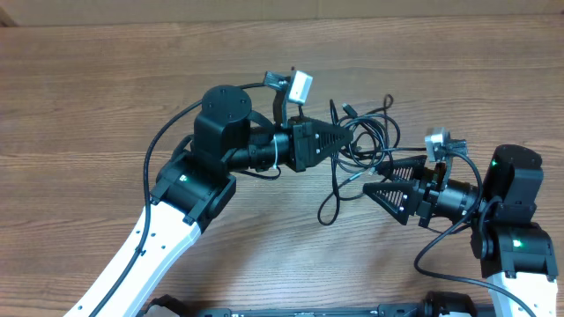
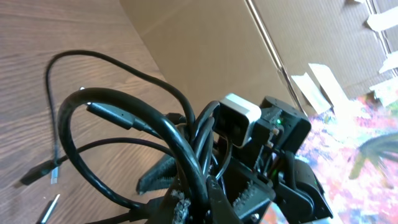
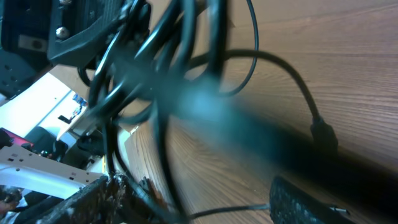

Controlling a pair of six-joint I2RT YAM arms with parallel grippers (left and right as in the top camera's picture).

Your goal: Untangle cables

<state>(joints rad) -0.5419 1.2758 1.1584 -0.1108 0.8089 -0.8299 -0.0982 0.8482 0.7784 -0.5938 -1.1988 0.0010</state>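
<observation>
left arm: up from the near left corner in the overhead view, bent at the elbow, wrist pointing right.
right arm: up from the near right corner, wrist pointing left.
loop (image 1: 328, 210): one slack bend of cord trailing from the tangle toward the near side, hanging in the air just left of the right claw.
right claw (image 1: 372, 178): open, jaws spread, tips at the tangle's near right edge; a thin strand crossing the gap, not clamped. From its own camera, fingers (image 3: 99, 199) at either lower corner, blurred black cords running between them.
left claw (image 1: 342, 138): closed tight on the cables; from its own camera, several strands bunched and pinched between the pads (image 2: 177, 208).
cables (image 1: 370, 132): one knot of thin black cords near the table's middle, between the two claws, arching up off the wood at the left claw.
plug (image 1: 346, 110): a free end sticking out on the knot's far side.
table (image 1: 106, 88): brown wood grain under everything.
cardboard (image 2: 205, 50): plain brown wall beyond the table's edge, seen from the left wrist.
</observation>
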